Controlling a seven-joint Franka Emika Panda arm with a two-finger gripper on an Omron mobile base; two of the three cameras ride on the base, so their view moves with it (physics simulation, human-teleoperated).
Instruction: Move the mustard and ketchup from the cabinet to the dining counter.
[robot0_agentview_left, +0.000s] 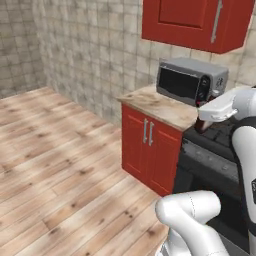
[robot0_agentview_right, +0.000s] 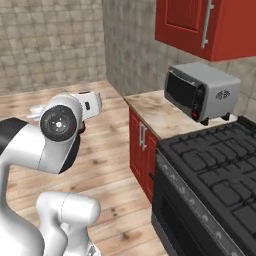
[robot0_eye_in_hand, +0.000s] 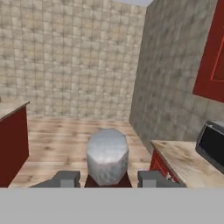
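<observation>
Gripper (robot0_eye_in_hand: 107, 177) clamped on ketchup (robot0_eye_in_hand: 107, 158), fingers (robot0_eye_in_hand: 65, 178) snug against bottle sides, cap end facing hand camera. Bottle held in air near stove (robot0_agentview_right: 215, 170), dark red base peeking under hand (robot0_agentview_left: 202, 125). Microwave (robot0_agentview_left: 191, 80) sits on worktop (robot0_agentview_left: 160, 106); cabinet (robot0_agentview_left: 197, 22) above, door closed.

arm: raised, forearm level | pincer (robot0_eye_in_hand: 107, 178): fingers closed on a dark red bottle
</observation>
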